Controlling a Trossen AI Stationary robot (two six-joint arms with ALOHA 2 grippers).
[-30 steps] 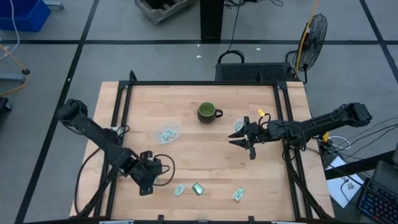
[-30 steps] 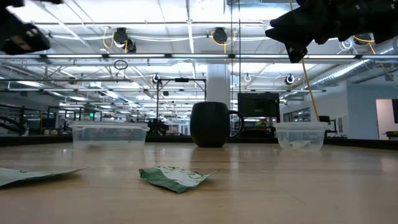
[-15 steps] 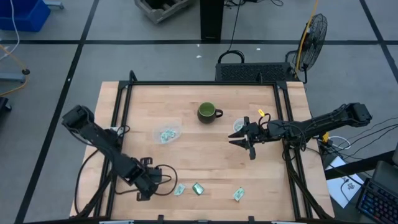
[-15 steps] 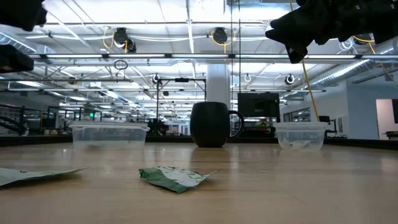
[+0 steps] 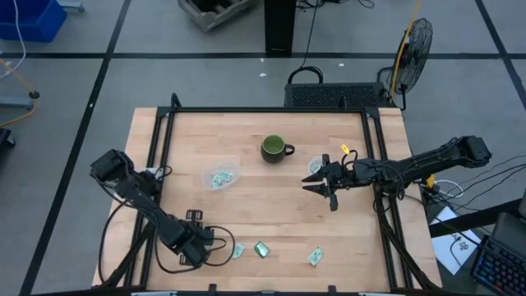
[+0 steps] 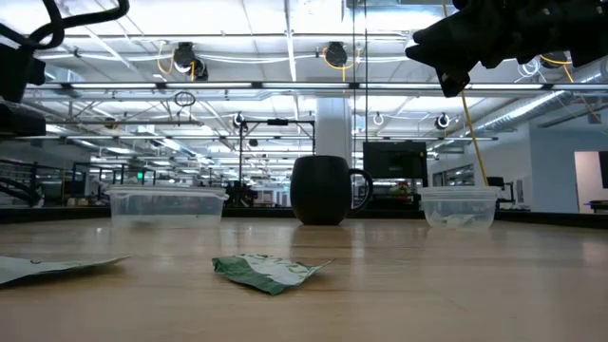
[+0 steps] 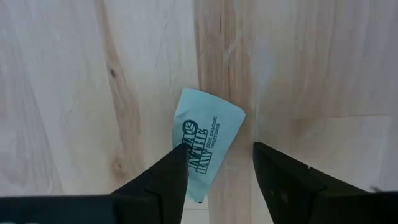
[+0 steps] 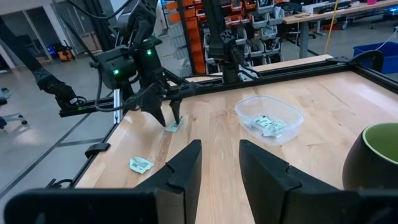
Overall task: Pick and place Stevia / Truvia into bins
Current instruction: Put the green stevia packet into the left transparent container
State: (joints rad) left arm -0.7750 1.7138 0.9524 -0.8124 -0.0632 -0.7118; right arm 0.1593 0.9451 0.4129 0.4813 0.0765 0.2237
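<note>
four packets left on the near bench, one framed by the left gripper

one pale packet [image 7: 205, 140] lies flat on the bench [image 5: 271, 205], straight under the left gripper [image 5: 200, 244]. in the left wrist view it sits between the two dark fingers [image 7: 163, 180], which stand well apart with nothing clamped between them; one tip overlaps the packet's edge, but whether it touches the paper i cannot tell. the spread looks set to straddle the packet for a pinch, so the step in hand is most likely the pick.

just beyond that gripper along the near edge lie a second pale packet [image 5: 237, 251], a darker green packet [image 5: 261, 249] beside it, and a third pale one [image 5: 315, 256] farther toward the right side. flat paper on wood gives little to grab, so a tip may slide over it.

the left bin [image 5: 220, 176] sits mid-bench and already holds packets; the right bin [image 5: 316, 165] stands just beside the green mug [image 5: 274, 148] and holds some too.

the right gripper [image 5: 319, 182] hovers near the right bin, well apart from the loose packets. its fingers [image 8: 182, 171] are partly parted and hold nothing; it seems to be waiting.
</note>
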